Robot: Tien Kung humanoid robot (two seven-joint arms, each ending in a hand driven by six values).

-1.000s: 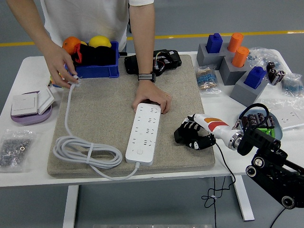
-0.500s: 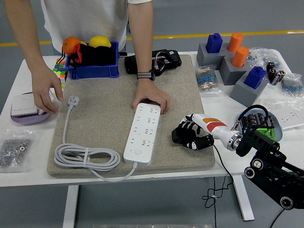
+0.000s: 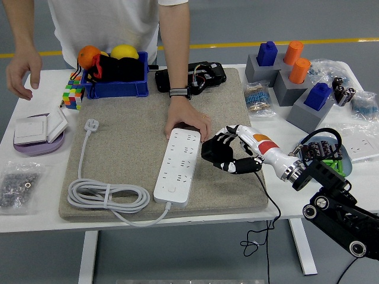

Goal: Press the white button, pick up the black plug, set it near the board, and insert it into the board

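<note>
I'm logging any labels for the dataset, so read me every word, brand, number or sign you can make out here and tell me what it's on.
No text can be read in this view.
White power strip on the grey mat: no legible print, only socket holes and a round button.
Clear plastic bags with small parts: any print is too small to read.
White wall switch plates on the purple disc: no marking visible.
Black device behind the mat: blurred.

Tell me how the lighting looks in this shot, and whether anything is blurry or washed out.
Head view: even, soft overhead light, with only faint shadows under the right hand and the power strip. The strip and white table are bright, but their sockets and edges stay readable. No motion blur; the felt mat and white plug look sharp.
</note>
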